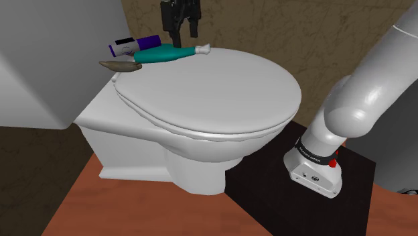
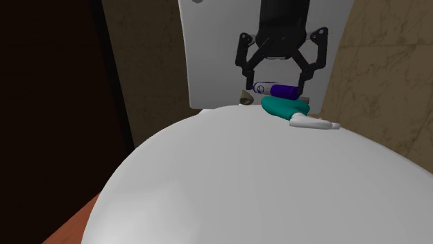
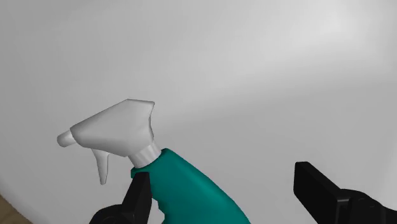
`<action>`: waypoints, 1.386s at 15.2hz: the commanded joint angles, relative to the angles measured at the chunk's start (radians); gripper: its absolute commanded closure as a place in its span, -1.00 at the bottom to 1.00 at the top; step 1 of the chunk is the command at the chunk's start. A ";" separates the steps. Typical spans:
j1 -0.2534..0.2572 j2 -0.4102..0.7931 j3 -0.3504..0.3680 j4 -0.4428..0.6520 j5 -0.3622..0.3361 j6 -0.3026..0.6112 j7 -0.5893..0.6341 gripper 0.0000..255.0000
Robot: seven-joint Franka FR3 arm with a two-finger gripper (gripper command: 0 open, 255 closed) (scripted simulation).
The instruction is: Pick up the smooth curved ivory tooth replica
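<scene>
Brown tooth (image 1: 120, 66) untouched at the sprayer's (image 1: 167, 53) base end.
End effector (image 1: 179, 31) hangs wide open above the sprayer, seemingly readied for a grasp but needing to shift over to the tooth beside it.

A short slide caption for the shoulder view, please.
Open gripper above teal spray bottle; brownish tooth replica lies nearby on closed toilet.

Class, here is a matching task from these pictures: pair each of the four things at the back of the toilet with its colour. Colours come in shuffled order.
Things
1. spray bottle, its body
2. curved tooth replica
3. small cylinder
4. gripper

Colours
A. purple and white
B. black
C. teal
D. brown

Pairs: 1-C, 2-D, 3-A, 4-B
</scene>
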 commanded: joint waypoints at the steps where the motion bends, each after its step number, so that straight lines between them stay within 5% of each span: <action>1: 0.012 0.083 0.023 0.086 -0.014 -0.011 0.033 -1.00; 11: 0.157 0.524 0.089 0.599 -0.133 -0.130 0.182 -1.00; 20: 0.134 0.489 0.086 0.444 -0.119 -0.009 0.172 -1.00; 21: 0.135 0.492 0.086 0.449 -0.120 -0.012 0.172 1.00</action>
